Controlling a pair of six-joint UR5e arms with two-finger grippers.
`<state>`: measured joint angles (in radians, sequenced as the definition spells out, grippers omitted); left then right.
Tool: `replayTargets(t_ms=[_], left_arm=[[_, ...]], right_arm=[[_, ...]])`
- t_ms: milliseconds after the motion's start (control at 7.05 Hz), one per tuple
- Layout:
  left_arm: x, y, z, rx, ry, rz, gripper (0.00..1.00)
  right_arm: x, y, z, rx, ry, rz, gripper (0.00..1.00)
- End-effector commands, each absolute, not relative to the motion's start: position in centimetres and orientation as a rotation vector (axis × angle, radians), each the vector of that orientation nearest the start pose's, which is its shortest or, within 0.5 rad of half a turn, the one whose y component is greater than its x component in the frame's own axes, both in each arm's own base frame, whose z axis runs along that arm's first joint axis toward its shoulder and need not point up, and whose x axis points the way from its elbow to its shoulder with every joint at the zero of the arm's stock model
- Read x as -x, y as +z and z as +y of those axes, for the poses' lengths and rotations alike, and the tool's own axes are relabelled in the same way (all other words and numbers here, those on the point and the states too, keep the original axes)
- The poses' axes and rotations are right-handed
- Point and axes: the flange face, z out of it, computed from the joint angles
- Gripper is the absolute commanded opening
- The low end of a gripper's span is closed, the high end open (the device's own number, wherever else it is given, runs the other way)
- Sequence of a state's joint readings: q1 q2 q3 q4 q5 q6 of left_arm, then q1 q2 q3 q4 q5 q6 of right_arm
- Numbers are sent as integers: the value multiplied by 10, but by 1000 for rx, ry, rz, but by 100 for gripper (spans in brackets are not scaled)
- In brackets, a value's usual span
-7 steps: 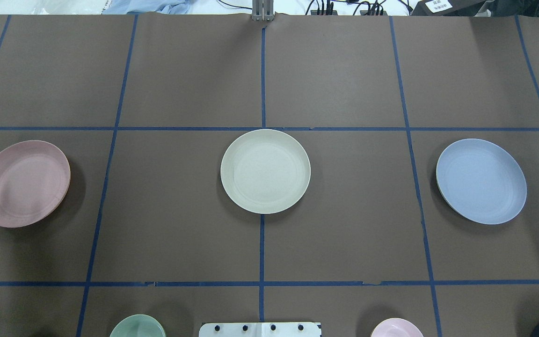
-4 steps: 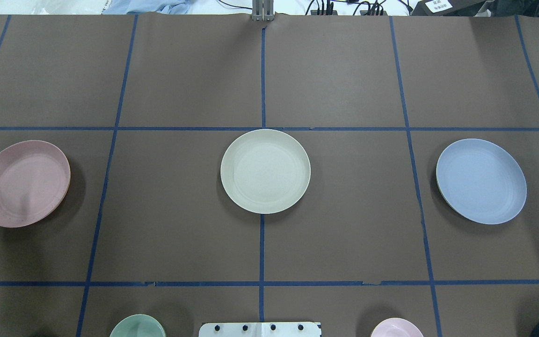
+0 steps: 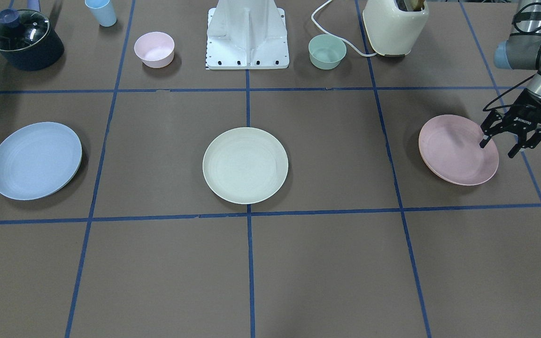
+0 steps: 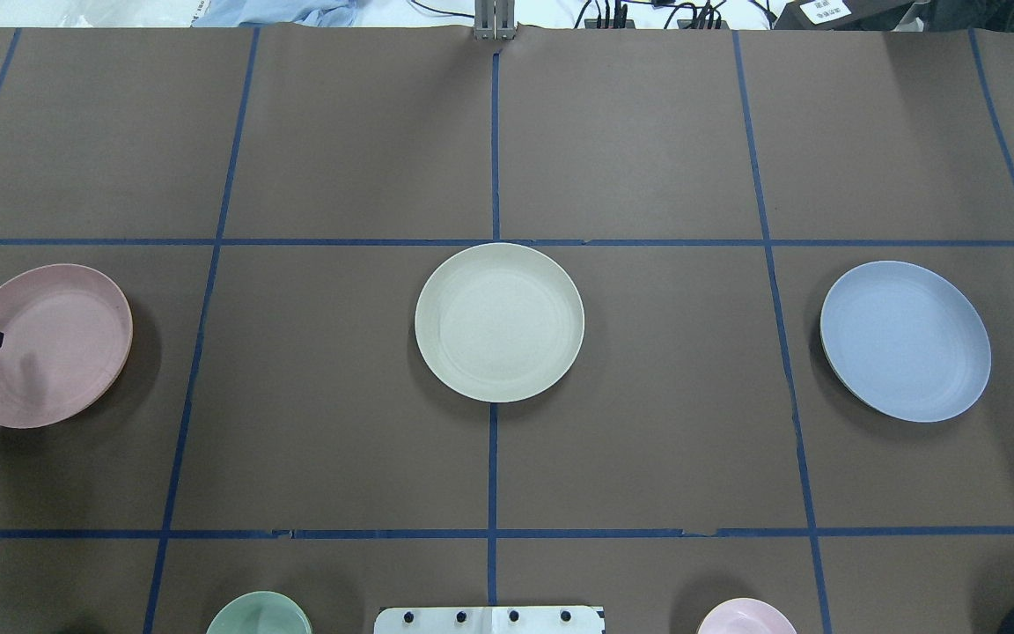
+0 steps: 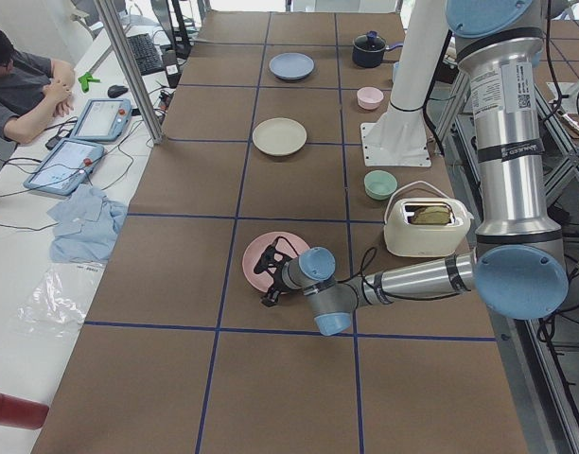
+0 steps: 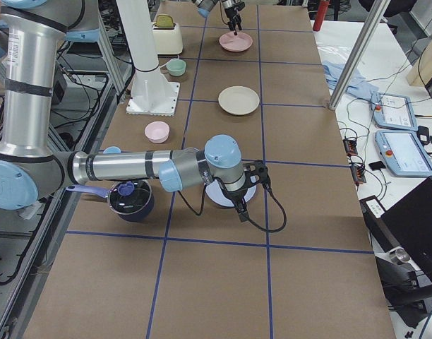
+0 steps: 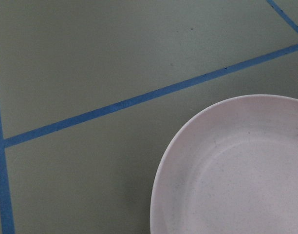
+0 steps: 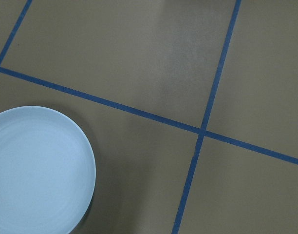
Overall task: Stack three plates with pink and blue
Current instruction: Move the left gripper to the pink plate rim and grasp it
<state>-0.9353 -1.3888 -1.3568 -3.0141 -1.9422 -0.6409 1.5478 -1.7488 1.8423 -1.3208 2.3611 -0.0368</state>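
The brown bench (image 3: 327,263) holds three plates lying apart in a row. The pink plate (image 3: 453,150) has its outer rim right under the left jaws, which are spread wide. The cream plate (image 3: 245,165) is well away from both jaws. The blue plate (image 3: 34,160) seems to lie under the right jaws; those stand wide open.

The left arm (image 5: 502,189) is silver tubing with pale blue joint caps (image 5: 521,281); its left gripper (image 3: 497,149) is black, lettered white.
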Motion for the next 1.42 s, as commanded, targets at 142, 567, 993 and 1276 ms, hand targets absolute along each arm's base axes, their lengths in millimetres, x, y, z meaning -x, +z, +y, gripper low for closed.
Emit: replayTargets(t_ms=[142, 567, 993, 1276], left_arm=[[-171, 697, -392, -622, 193, 880, 18], [-177, 683, -397, -642, 203, 910, 0], [-186, 623, -392, -617, 326, 1091, 0], [-181, 563, -409, -683, 316, 1126, 0]], right_arm=[[-53, 579, -432, -325, -190, -781, 100], [-53, 578, -432, -328, -191, -781, 100], [-53, 578, -432, -328, -191, -782, 100], [-53, 578, -432, -329, -192, -780, 100]])
